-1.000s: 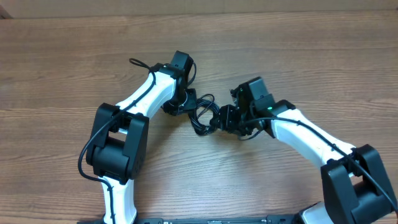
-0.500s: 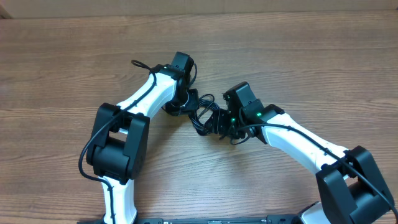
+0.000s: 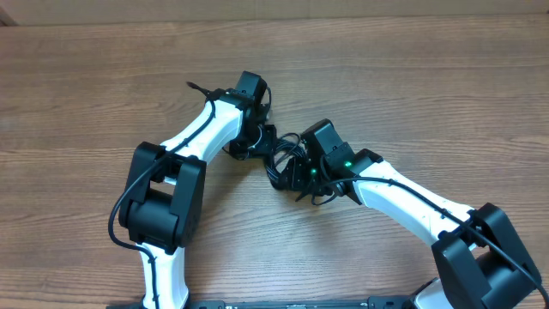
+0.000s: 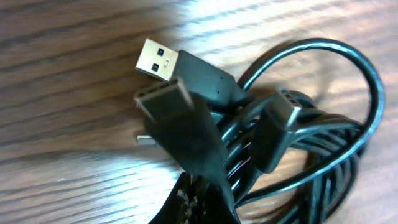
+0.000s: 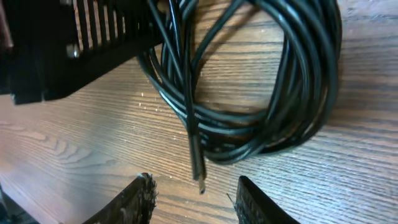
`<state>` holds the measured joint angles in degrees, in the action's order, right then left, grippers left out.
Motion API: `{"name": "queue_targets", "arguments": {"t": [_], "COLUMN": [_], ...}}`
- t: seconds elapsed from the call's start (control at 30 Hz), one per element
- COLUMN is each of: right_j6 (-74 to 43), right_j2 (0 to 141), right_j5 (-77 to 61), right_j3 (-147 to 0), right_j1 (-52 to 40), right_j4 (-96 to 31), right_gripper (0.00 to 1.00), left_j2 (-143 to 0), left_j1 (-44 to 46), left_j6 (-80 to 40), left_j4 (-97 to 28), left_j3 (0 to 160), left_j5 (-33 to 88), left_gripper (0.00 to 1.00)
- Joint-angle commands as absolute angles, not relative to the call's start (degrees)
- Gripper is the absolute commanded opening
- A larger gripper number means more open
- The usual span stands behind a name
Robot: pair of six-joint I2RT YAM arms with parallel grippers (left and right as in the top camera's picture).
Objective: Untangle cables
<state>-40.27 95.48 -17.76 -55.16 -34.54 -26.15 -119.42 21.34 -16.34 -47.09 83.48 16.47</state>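
Note:
A tangled bundle of thin black cables [image 3: 282, 160] lies on the wooden table between my two grippers. In the left wrist view a silver-tipped USB plug [image 4: 159, 60] and a smaller dark plug [image 4: 278, 124] stick out of the coil [image 4: 348, 143]. My left gripper [image 4: 202, 190] is shut on a cable's black plug end [image 4: 180, 121], which rises blurred from the fingers. My right gripper [image 5: 196, 198] stands open just above the table. A thin cable tip [image 5: 198, 167] points down between its fingers [image 5: 134, 200], and the coil [image 5: 292, 93] lies just beyond.
The black body of the left gripper [image 5: 68, 43] fills the upper left of the right wrist view, close against the coil. Both white arms [image 3: 202, 129] [image 3: 403, 193] converge on the bundle from the near side. Bare wooden table [image 3: 429, 77] lies all around.
My left gripper has shut on the cable's plug end. The right arm has slid left to the bundle, and its jaws have narrowed a little.

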Motion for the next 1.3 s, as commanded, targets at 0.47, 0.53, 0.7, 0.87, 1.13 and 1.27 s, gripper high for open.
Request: {"name": "queue_targets", "arguments": {"t": [0.47,0.53,0.7,0.87,1.13,1.27], "right_j6": [-40.8,-40.8,-40.8,-41.0,-43.7,-43.7], "right_j2": [95.5,95.5,95.5,95.5,95.5,95.9], "right_j5": [-16.6,-17.0,-18.0,-17.9,-16.3,-16.3], "right_j3": [-54.7,-54.7,-54.7,-54.7,-54.7,-54.7], "right_j1": [-34.8,-34.8,-35.6,-36.1,-36.1,-36.1], "right_j4": [-28.9,-29.1,-29.2,-29.8,-29.7,-29.9], "right_gripper": [0.24,0.24,0.26,0.26,0.25,0.25], "left_j2": [-120.6,-120.6,-120.6,-120.6,-120.6,-120.6], "left_j1": [21.0,21.0,21.0,21.0,21.1,21.2], "left_j6": [-4.2,-4.2,-2.5,-2.5,-2.8,-3.0], "left_j4": [-46.7,-46.7,-46.6,-46.5,-46.7,-46.9], "left_j3": [82.6,82.6,82.6,82.6,82.6,82.6], "left_j5": [29.1,29.1,31.4,31.4,31.6,31.6], "left_gripper": [0.04,0.04,0.04,0.04,0.16,0.17]}}
